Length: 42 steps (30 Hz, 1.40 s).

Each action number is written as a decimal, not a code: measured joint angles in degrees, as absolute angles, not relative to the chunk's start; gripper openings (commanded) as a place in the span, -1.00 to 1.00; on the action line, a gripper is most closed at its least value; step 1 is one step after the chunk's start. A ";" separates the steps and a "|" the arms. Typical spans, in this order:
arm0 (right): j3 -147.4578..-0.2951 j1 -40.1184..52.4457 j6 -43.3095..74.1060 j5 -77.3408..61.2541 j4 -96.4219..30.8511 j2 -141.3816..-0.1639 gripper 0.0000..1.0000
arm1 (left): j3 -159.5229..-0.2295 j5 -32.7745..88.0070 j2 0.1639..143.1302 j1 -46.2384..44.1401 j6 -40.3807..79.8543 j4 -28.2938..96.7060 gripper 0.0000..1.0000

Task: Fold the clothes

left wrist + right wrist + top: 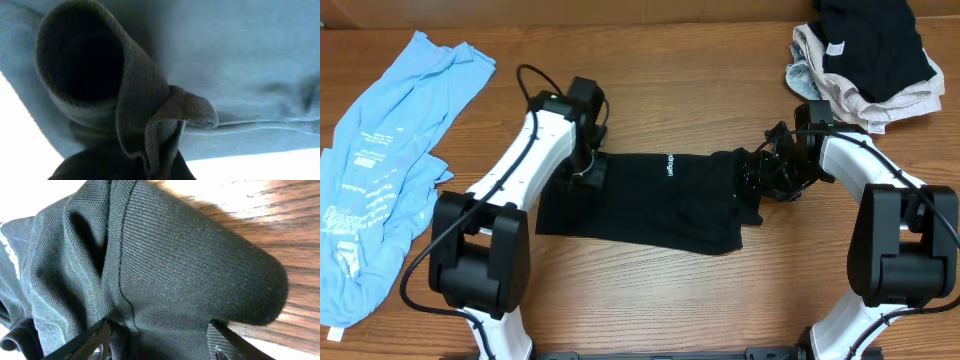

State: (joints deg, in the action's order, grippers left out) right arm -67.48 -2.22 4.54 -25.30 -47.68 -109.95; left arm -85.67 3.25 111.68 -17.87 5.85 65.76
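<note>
Ribbed cuff fabric fills your right wrist view, lying between the open fingers of the right gripper [157, 342]. Your black garment [655, 200] runs lengthwise from there across to the left gripper [588, 168], which clamps its opposite end. Neither arm is nearer; only the left gripper holds an end.

1. Wood-grain table [650, 300], brown planks, spans the whole overhead view.
2. Same table [280, 225] in the right wrist view, upper right, grain running roughly horizontal.
3. Dark strip [650, 353] along the table's near edge, bottom centre; can't tell what it is.
</note>
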 measured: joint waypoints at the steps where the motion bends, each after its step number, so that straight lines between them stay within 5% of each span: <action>1: -67.48 -2.22 4.58 -25.30 -47.66 -109.95 0.33 | -85.67 3.55 111.68 -18.17 5.87 65.54 -0.92; 12: -67.48 -2.22 4.75 -25.30 -47.64 -109.95 0.33 | -89.93 6.83 111.68 -18.68 7.84 70.91 -0.91; 13: -67.48 -2.22 4.78 -25.30 -47.62 -109.95 0.33 | -91.05 6.92 111.68 -18.68 7.92 71.42 -0.85; 16: -67.48 -2.22 4.75 -25.30 -47.66 -109.95 0.34 | -94.43 8.08 111.68 -18.68 8.38 72.27 -0.24; 23: -67.48 -2.22 4.75 -25.30 -47.68 -109.95 0.34 | -95.39 14.41 111.68 -18.94 8.86 72.44 0.07; 31: -67.48 -2.22 4.73 -25.30 -47.64 -109.95 0.35 | -95.39 8.64 111.68 -19.33 8.86 75.55 0.09; 35: -67.48 -2.22 4.71 -25.30 -47.59 -109.95 0.35 | -95.29 3.88 111.68 -17.34 7.20 73.58 0.28; 37: -67.48 -2.22 4.73 -25.32 -47.62 -109.95 0.35 | -95.09 2.76 111.68 -15.77 5.80 70.94 0.24; 40: -67.48 -2.22 4.75 -25.32 -47.57 -109.95 0.36 | -93.19 2.79 111.68 -13.41 3.09 65.63 -0.09; 42: -67.48 -2.22 4.73 -25.32 -47.57 -109.95 0.35 | -91.42 3.31 111.68 -12.21 0.54 63.13 -0.09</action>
State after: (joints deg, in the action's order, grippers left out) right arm -67.48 -2.22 4.73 -25.32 -47.57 -109.95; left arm -91.42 3.31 111.68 -12.21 0.54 63.13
